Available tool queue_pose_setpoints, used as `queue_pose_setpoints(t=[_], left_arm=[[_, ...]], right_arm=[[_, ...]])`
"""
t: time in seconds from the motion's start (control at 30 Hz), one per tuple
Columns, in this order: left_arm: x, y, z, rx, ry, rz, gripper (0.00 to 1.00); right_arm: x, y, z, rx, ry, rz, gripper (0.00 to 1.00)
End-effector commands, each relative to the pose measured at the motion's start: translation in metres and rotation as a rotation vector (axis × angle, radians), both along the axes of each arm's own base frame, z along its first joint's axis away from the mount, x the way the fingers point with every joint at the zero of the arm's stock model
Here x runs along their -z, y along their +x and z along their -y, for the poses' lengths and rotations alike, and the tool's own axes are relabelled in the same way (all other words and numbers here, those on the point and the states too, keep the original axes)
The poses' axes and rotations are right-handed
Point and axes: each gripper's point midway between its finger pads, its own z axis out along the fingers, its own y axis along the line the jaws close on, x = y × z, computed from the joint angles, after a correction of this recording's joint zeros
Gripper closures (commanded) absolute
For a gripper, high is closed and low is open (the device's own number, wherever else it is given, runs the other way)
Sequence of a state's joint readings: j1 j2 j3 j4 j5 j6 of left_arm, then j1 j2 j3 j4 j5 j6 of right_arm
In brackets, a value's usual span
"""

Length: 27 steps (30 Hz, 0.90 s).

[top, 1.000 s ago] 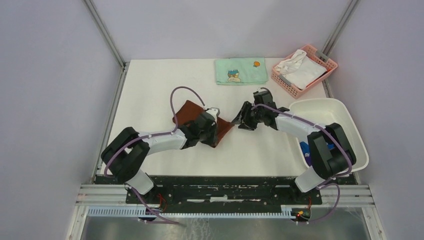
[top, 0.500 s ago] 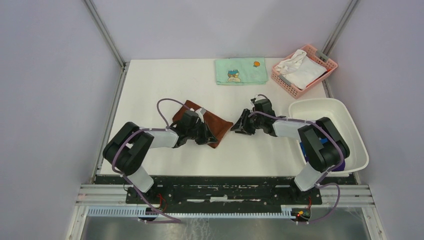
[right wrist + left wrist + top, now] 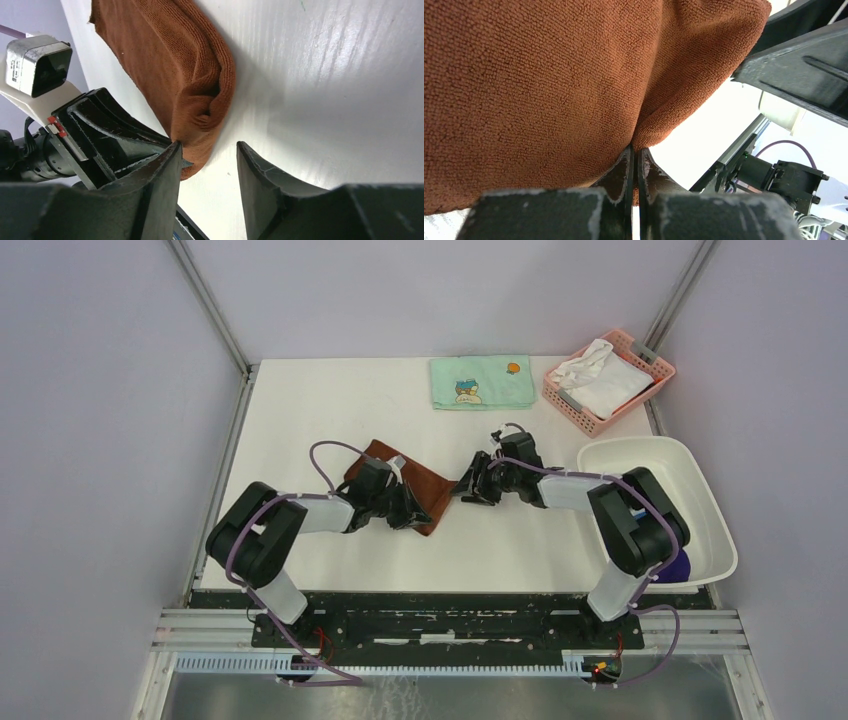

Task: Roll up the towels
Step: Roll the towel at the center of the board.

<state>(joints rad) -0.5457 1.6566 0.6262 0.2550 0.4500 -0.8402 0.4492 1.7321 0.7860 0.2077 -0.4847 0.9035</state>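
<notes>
The rust-brown towel lies folded on the white table, left of centre. It fills the left wrist view. My left gripper is shut on its near edge, with a sliver of cloth between the fingertips. My right gripper is open at the towel's right corner. In the right wrist view the folded corner lies just ahead of the spread jaws, and the left finger touches it. A bit of the dark purple towel shows in the white tub. The blue towel is hidden behind the right arm.
A white tub stands at the right edge. A pink basket with a white cloth stands at the back right. A pale green cartoon towel lies flat at the back centre. Grey walls close in the table.
My left gripper has stayed shut on the brown towel. My right gripper has moved left up to the towel's right corner.
</notes>
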Motion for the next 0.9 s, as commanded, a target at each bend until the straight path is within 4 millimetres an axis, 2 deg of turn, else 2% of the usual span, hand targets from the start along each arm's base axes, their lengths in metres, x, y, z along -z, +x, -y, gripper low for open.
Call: queue_pose_setpoints(t=[0.0, 0.07, 0.17, 0.53, 0.73, 0.87], left_arm=[[-0.005, 0.008, -0.002, -0.028, 0.019, -0.008, 0.97], [-0.006, 0.008, -0.002, -0.030, 0.019, -0.004, 0.97], [-0.007, 0.009, -0.002, -0.029, 0.020, 0.002, 0.97], [-0.010, 0.010, -0.002, -0.027, 0.024, 0.014, 0.97], [-0.009, 0.009, -0.003, -0.027, 0.024, 0.015, 0.97], [-0.015, 0.006, 0.001, -0.012, 0.004, 0.014, 0.97]], right_arm=[[-0.033, 0.013, 0.009, 0.013, -0.091, 0.056, 0.45], [-0.034, 0.014, 0.018, 0.045, -0.159, 0.030, 0.42], [-0.034, 0.017, 0.020, 0.069, -0.225, 0.009, 0.39], [-0.011, 0.025, 0.001, 0.067, -0.337, -0.092, 0.38], [0.007, 0.021, 0.014, 0.093, -0.432, -0.139, 0.48], [0.011, 0.019, 0.025, 0.085, -0.505, -0.155, 0.61]])
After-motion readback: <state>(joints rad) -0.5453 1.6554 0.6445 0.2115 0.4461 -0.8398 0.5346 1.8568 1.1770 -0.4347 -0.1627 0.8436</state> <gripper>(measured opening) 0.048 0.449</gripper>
